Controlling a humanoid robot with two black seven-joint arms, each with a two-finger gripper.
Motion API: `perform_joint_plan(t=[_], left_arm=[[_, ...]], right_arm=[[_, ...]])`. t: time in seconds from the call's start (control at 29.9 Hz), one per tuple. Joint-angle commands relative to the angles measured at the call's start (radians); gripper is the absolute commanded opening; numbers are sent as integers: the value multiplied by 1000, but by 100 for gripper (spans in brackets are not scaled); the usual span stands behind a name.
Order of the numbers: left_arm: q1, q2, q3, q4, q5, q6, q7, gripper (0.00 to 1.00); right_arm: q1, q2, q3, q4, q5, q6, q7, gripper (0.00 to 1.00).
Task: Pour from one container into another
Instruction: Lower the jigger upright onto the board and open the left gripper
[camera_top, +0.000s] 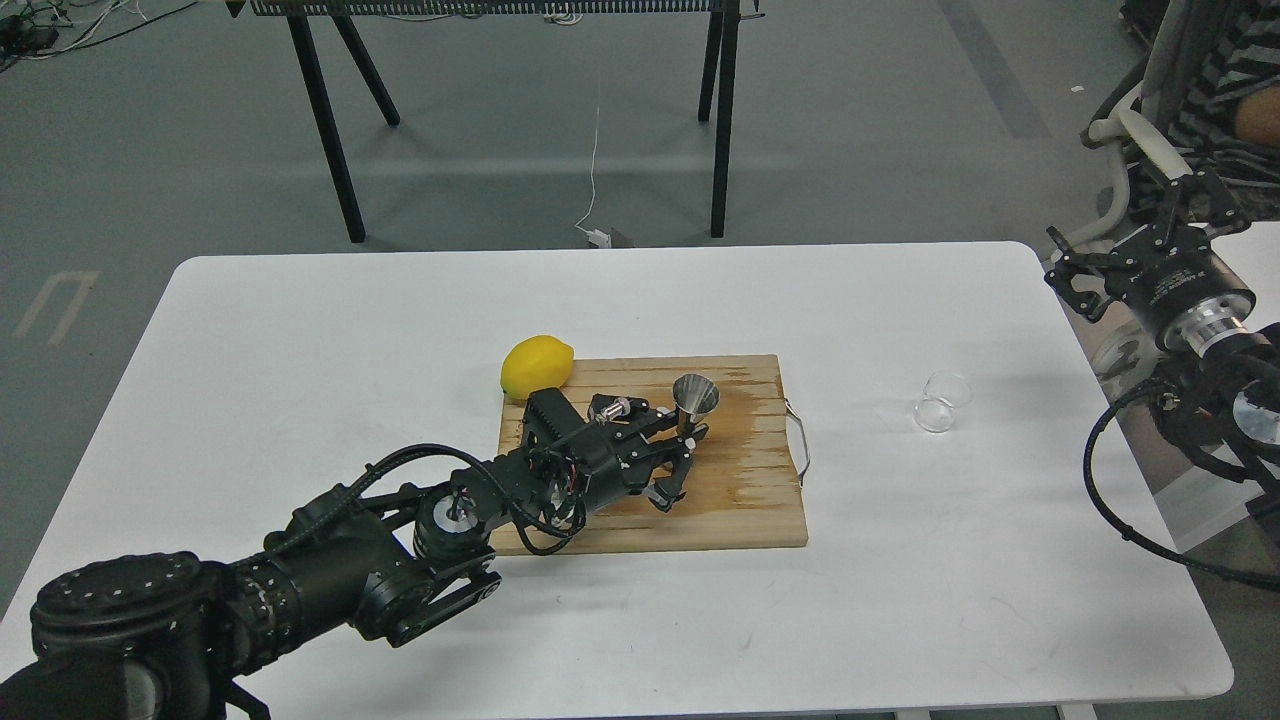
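The steel jigger (696, 396) is held a little tilted just over the wooden cutting board (750, 500), its lower cone partly hidden. My left gripper (682, 465) lies low over the board and holds the jigger. The small clear glass cup (942, 402) rests on the white table to the right of the board and stands upright. My right gripper (1072, 272) hovers open at the table's right edge, up and to the right of the cup, holding nothing.
A yellow lemon (537, 367) sits at the board's back-left corner, just behind my left wrist. The board has a wire handle (800, 440) on its right side and a dark wet patch. A person sits at the far right, and black trestle legs stand behind the table (300, 330).
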Motion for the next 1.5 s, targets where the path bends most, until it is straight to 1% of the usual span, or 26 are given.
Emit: perform_joint_plan(t=[0.0, 0.17, 0.23, 0.27, 0.37, 0.47, 0.57, 0.8, 1.14, 1.47], left_arm=[[-1, 0, 0, 1, 0, -1, 0, 42], [1, 0, 0, 2, 0, 1, 0, 52], [1, 0, 0, 4, 0, 2, 0, 58], [1, 0, 0, 4, 0, 4, -1, 62], [1, 0, 0, 4, 0, 4, -6, 79], [1, 0, 0, 7, 0, 4, -9, 87], [1, 0, 0, 10, 0, 5, -14, 92], [7, 0, 2, 8, 0, 7, -17, 97], [4, 0, -8, -7, 0, 24, -31, 97], [6, 0, -8, -24, 0, 25, -32, 97]], right_arm=[[-1, 1, 0, 0, 0, 0, 0, 100], [-1, 1, 0, 0, 0, 0, 0, 100], [-2, 1, 0, 0, 0, 0, 0, 100], [-2, 1, 0, 0, 0, 0, 0, 100], [-2, 1, -2, 0, 0, 0, 0, 100], [-2, 1, -3, 0, -5, 0, 0, 100], [-1, -1, -3, 0, -5, 0, 0, 100], [1, 1, -3, 0, -6, 0, 0, 100], [2, -1, -3, 0, -6, 0, 0, 100], [4, -1, -3, 2, -6, 0, 0, 100]])
